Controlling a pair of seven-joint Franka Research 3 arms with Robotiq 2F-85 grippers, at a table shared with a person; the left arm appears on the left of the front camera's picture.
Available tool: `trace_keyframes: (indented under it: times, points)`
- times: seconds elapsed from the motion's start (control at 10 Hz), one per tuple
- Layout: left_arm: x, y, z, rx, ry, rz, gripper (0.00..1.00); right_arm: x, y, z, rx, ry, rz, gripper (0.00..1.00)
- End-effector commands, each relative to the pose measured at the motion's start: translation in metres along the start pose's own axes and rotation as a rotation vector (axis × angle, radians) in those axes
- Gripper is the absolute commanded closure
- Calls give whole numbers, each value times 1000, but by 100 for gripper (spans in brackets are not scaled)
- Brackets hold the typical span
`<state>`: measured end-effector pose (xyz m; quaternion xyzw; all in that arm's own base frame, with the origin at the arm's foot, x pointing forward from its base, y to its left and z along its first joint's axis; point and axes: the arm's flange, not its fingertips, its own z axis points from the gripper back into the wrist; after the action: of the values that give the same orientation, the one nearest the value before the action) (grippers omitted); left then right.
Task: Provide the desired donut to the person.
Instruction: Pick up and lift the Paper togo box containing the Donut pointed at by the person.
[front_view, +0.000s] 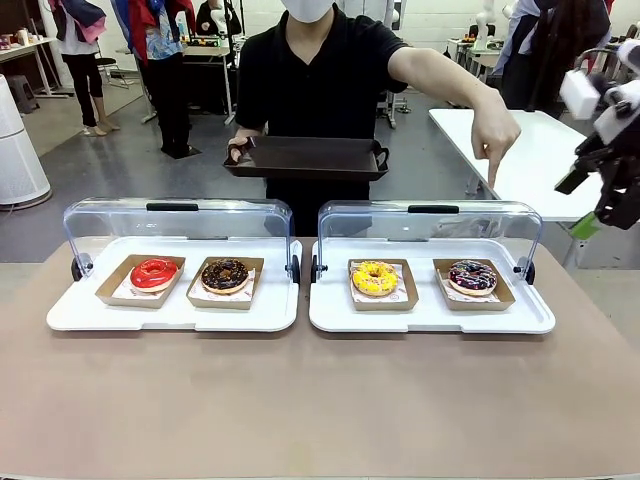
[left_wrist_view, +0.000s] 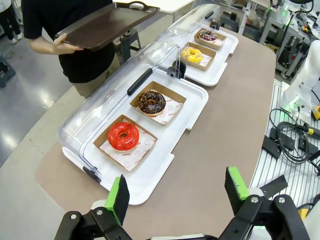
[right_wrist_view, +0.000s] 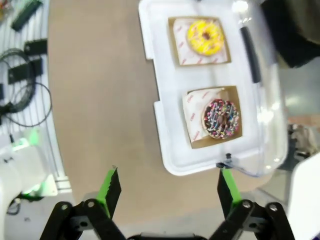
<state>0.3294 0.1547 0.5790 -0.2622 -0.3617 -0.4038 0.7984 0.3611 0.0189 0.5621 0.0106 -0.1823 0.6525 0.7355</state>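
Jaws spread, four donuts (front_view: 154, 273), two white trays (front_view: 170, 318)

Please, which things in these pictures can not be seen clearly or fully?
- Front view: the person's hand points down beyond the right case's lid. The flat view hides the depth, so which donut it means is not sure.
- Front view: the right gripper is cut off by the right edge.
- Left wrist view: the print on the paper liners is too small to read.
- Right wrist view: blur softens the sprinkled donut.
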Motion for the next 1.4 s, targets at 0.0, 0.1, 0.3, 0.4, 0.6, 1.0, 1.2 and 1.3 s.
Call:
trace_keyframes:
  times: [0.0, 0.1, 0.3, 0.4, 0.6, 1.0, 1.2, 1.3]
  points:
    - [0, 0, 1, -4, -3, -6, 0, 6, -4, -33, 21, 73, 48, 0]
    - [0, 0, 1, -4, -3, -6, 0, 8, -5, -48, 53, 103, 53, 0]
    - [0, 0, 1, -4, -3, -6, 0, 6, -4, -74, 108, 146, 52, 0]
    - [0, 0, 1, -4, -3, -6, 0, 4, -3, -78, 116, 136, 51, 0]
    - [0, 0, 1, -4, -3, -6, 0, 6, -1, -77, 122, 127, 69, 0]
    - [0, 0, 1, -4, -3, -6, 0, 6, -1, -77, 122, 127, 69, 0]
    - [0, 0, 1, -4, -3, -6, 0, 10, 6, -102, 141, 166, 104, 0]
    - [0, 0, 1, -4, -3, -6, 0, 13, 8, -121, 144, 188, 111, 0]
